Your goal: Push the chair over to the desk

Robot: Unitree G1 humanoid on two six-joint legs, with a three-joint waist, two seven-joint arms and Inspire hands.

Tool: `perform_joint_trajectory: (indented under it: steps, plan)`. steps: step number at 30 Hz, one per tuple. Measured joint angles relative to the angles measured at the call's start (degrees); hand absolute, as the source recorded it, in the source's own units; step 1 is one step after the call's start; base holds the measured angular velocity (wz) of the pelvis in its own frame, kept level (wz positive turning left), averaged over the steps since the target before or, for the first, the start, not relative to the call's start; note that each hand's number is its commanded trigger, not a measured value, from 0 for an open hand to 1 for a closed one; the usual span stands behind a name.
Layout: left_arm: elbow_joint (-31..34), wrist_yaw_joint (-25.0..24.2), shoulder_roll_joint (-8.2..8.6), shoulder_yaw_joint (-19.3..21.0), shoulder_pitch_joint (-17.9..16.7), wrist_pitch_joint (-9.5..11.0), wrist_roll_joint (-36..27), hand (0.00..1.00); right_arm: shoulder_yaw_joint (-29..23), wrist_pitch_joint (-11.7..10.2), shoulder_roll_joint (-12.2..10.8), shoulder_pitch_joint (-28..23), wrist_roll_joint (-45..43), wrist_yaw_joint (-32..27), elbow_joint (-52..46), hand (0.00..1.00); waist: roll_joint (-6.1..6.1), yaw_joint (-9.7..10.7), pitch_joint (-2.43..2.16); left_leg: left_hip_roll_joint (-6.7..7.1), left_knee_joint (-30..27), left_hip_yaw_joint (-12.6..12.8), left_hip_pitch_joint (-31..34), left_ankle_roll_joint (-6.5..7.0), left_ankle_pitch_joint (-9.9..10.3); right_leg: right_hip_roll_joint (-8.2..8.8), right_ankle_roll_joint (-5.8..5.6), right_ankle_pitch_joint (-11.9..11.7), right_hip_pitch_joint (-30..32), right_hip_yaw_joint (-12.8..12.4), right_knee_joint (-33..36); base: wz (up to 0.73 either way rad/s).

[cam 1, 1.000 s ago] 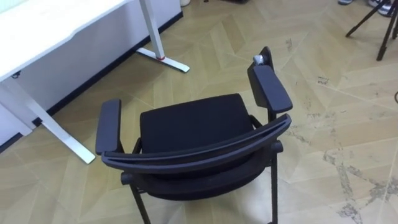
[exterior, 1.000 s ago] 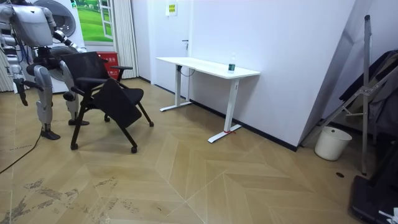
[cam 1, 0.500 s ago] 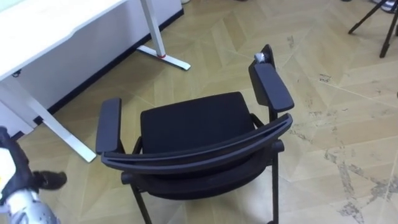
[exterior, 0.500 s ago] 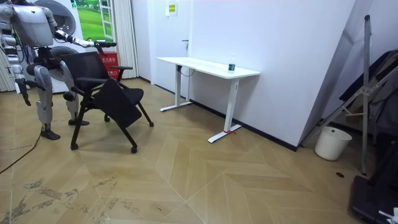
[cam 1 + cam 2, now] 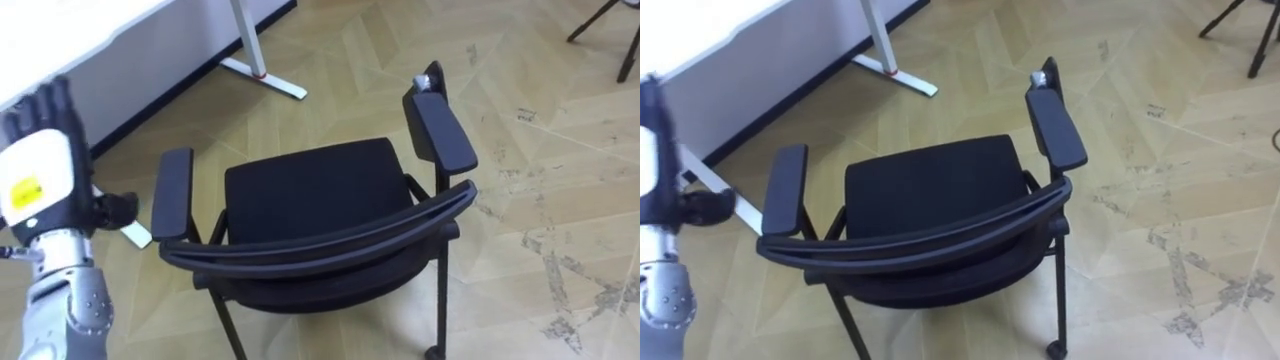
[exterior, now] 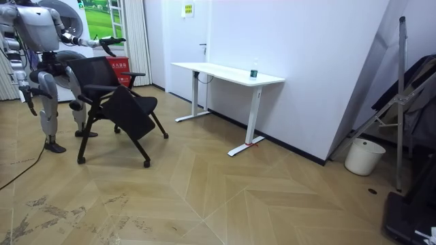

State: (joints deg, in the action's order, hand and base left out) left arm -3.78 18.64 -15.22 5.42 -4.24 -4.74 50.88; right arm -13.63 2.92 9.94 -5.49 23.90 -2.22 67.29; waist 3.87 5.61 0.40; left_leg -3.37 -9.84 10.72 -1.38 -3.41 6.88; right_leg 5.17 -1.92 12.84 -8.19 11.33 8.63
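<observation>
Item 1, my left hand (image 5: 40,160): at the left edge of the frame, back towards the camera, fingers straight and close together, holding nothing and touching nothing.

Item 2, my right hand (image 6: 28,107): hanging by my side at the room view's left; whether it is open or closed I cannot tell.

Item 3, black padded office chair with two armrests (image 5: 310,190): centre of the frame, on the herringbone wooden floor (image 5: 560,150), seat facing away from me towards the white bench (image 5: 60,40) in the upper left.

Item 4, the chair's curved black backrest rail (image 5: 320,235): lower centre. Its long axis runs across the frame, rising slightly to the right.

Relation of note: the chair lies right of my left hand and below it. Its left armrest (image 5: 173,195) is just beside that hand but apart from it. My left hand is the nearer one, so I judge the push starts there, on the rail.
</observation>
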Motion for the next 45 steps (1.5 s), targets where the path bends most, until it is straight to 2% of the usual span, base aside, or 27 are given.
perform_joint_trajectory:
  steps: [3,7,10,12,14,16,18,20,21,22,24,25,26,27,29,31,33,34,35,36,38,40,41,45]
  plan:
    - [2.49,-3.79,-1.56,-2.39,-0.02,-0.12,0.61,0.00,0.11,-0.37,0.55,1.25,-0.45,0.50,2.09,0.00,0.28,0.42,-0.17,0.01,0.04,0.01,0.06,0.00,0.00,0.00,0.00,0.00,0.02,0.27,-0.03,0.00]
    - [3.86,-12.38,-3.62,-5.53,-0.01,-1.07,0.54,0.00,0.73,-0.37,1.16,1.67,0.12,2.01,3.79,0.00,0.69,1.23,-0.44,0.04,0.13,-0.05,0.04,0.00,0.00,0.01,0.00,0.00,-0.06,0.40,0.05,0.00]
    - [4.79,-20.49,-4.71,-7.43,-0.01,-2.39,0.57,0.00,0.86,-0.39,1.34,1.88,0.49,2.96,3.78,0.00,1.22,1.89,-0.22,0.04,0.12,-0.12,0.05,0.00,0.00,0.01,0.00,0.00,0.04,0.35,0.08,0.00]
    - [6.26,-25.07,-6.32,-8.47,-0.01,-3.13,0.40,0.00,0.85,-0.37,1.43,1.94,0.61,3.52,3.78,0.00,1.32,1.88,-0.23,0.03,0.09,-0.08,0.13,0.00,0.00,0.01,0.00,0.00,0.14,0.30,0.11,0.00]
    - [9.22,-31.35,-9.11,-8.61,0.13,-4.90,0.47,0.00,0.57,-0.38,1.74,2.47,-0.26,3.98,3.78,0.00,1.48,2.33,-0.27,0.04,-0.02,0.00,0.40,0.01,0.00,0.07,0.00,0.00,0.42,0.07,0.06,-0.03]
    - [11.45,-35.91,-10.63,-8.61,0.43,-6.39,0.48,0.00,0.53,-0.38,2.19,2.61,-0.52,4.36,3.95,0.00,1.73,2.42,-0.25,0.09,-0.16,-0.03,0.66,0.01,0.01,0.14,-0.01,-0.01,0.56,0.01,0.05,0.00]
    - [14.23,-40.11,-11.37,-8.59,0.43,-7.85,0.58,0.00,0.53,-0.40,2.59,2.69,-0.49,4.38,4.24,0.00,2.02,2.50,-0.13,0.11,-0.38,-0.09,0.81,0.01,0.00,0.17,-0.02,-0.01,0.60,0.04,0.10,0.00]
    - [17.17,-45.32,-12.31,-8.61,0.47,-8.64,0.91,0.00,-0.32,-0.44,3.21,3.05,-0.39,4.76,4.86,0.00,2.85,3.04,0.35,0.12,-0.69,-0.10,0.85,0.01,0.01,0.18,-0.02,-0.01,0.43,0.06,0.12,0.00]
    - [17.74,-46.52,-12.77,-8.61,0.47,-8.70,1.09,0.00,-0.74,-0.44,3.42,3.15,-0.44,4.90,4.90,0.00,3.22,3.19,0.39,0.11,-0.74,-0.15,0.94,0.01,0.01,0.18,-0.02,-0.01,0.44,-0.01,0.11,0.04]
    - [19.20,-49.08,-13.72,-8.60,0.52,-9.12,1.24,0.00,-1.78,-0.47,3.71,3.24,-0.56,4.97,4.91,0.00,3.86,3.31,0.26,0.11,-0.89,-0.27,1.19,0.03,0.02,0.18,-0.02,-0.01,0.60,-0.05,0.10,0.00]
    - [21.17,-53.49,-15.60,-8.59,1.39,-9.24,1.41,0.00,-2.66,-0.47,4.26,3.23,-1.51,4.99,5.00,0.00,4.28,3.30,-0.03,0.11,-0.98,-0.34,1.65,0.03,0.02,0.19,-0.01,0.00,0.96,-0.01,0.12,0.00]
    - [22.14,-55.84,-16.71,-8.28,2.10,-9.31,1.65,0.00,-3.58,-0.48,4.52,3.28,-2.11,5.08,5.00,0.00,4.77,3.13,-0.37,0.13,-0.98,-0.35,1.72,0.03,0.02,0.24,-0.01,0.00,1.11,-0.02,0.26,0.00]
    - [23.59,-58.09,-18.37,-8.15,2.72,-9.84,2.35,0.00,-3.94,-0.49,4.79,3.26,-2.71,5.29,5.06,0.00,5.03,3.13,-0.53,0.15,-0.99,-0.37,1.70,0.03,0.02,0.26,-0.01,0.00,1.05,0.14,0.27,0.00]
    - [24.24,-59.09,-19.21,-8.15,3.30,-10.04,2.92,0.00,-3.95,-0.49,4.91,3.24,-2.90,5.42,5.19,0.00,5.07,3.14,-0.51,0.17,-0.98,-0.43,1.66,0.03,0.02,0.27,-0.01,0.00,0.91,0.29,0.27,0.10]
    - [25.26,-62.42,-21.93,-7.73,6.97,-10.42,3.50,0.00,-4.03,-0.49,5.16,2.77,-3.00,5.43,5.52,0.00,4.79,2.51,-0.30,0.19,-0.93,-0.96,1.55,0.03,0.02,0.27,-0.01,0.00,0.64,0.43,0.65,0.13]
    - [25.98,-64.49,-23.64,-7.44,9.39,-10.84,3.63,0.00,-3.99,-0.51,5.26,2.67,-3.05,5.32,5.70,0.00,4.49,1.88,-0.05,0.22,-0.95,-1.62,1.54,0.04,0.03,0.27,-0.01,0.00,0.76,0.40,1.15,0.07]
    - [26.58,-65.87,-24.18,-6.17,10.52,-10.93,3.67,0.00,-3.97,-0.57,5.24,2.83,-3.32,5.40,5.82,0.00,4.14,1.45,0.23,0.25,-0.99,-1.65,1.61,0.26,0.16,0.27,-0.03,0.01,0.86,0.39,1.10,0.03]
    - [26.61,-66.87,-24.33,-5.59,11.47,-11.03,3.88,0.00,-3.97,-0.92,5.25,2.82,-3.73,5.42,5.83,0.00,4.56,0.74,0.22,0.25,-1.19,-1.65,1.70,0.38,0.25,0.27,-0.06,0.03,0.92,0.24,1.05,-0.05]
    - [26.90,-67.69,-25.32,-5.59,12.38,-11.08,3.73,0.00,-3.97,-1.14,5.34,2.73,-3.83,5.42,5.89,0.00,4.25,-0.11,0.58,0.23,-1.58,-1.53,2.02,0.46,0.39,0.29,-0.15,0.10,1.24,-0.11,1.08,-0.06]
    - [27.22,-68.29,-26.17,-5.59,12.76,-11.04,3.64,0.00,-3.97,-1.26,5.41,2.70,-3.99,5.41,6.10,0.00,4.33,-0.60,0.54,0.22,-1.69,-1.51,2.19,0.51,0.43,0.28,-0.20,0.13,1.38,-0.22,1.10,-0.04]
    - [28.58,-69.79,-30.07,-5.53,13.77,-11.02,3.63,0.00,-3.99,-1.84,5.84,2.32,-4.06,5.24,6.68,0.00,4.46,-1.37,0.45,0.23,-2.84,-1.51,3.00,0.75,0.87,0.38,-0.34,0.23,1.86,-0.37,1.11,0.00]
    - [28.80,-70.93,-32.40,-5.37,14.59,-11.02,3.63,0.00,-3.99,-2.22,5.99,2.01,-4.06,4.65,6.81,0.00,4.66,-1.76,0.29,0.27,-3.61,-1.50,3.30,0.91,1.27,0.49,-0.43,0.25,1.85,-0.49,1.21,0.00]
    - [29.04,-71.30,-33.10,-4.63,14.71,-11.02,3.64,0.00,-3.98,-2.37,6.00,2.03,-4.06,4.33,6.80,0.00,4.85,-2.17,0.13,0.32,-3.79,-1.52,3.45,1.01,1.36,0.54,-0.52,0.21,1.85,-0.51,1.29,0.00]
    - [29.70,-71.91,-33.23,-3.18,15.08,-10.97,3.56,0.00,-3.92,-2.89,6.03,2.06,-4.13,3.48,6.80,0.00,5.27,-2.41,-0.27,0.62,-3.84,-1.77,3.55,1.08,1.40,0.79,-0.65,0.13,1.77,-0.32,1.72,0.06]
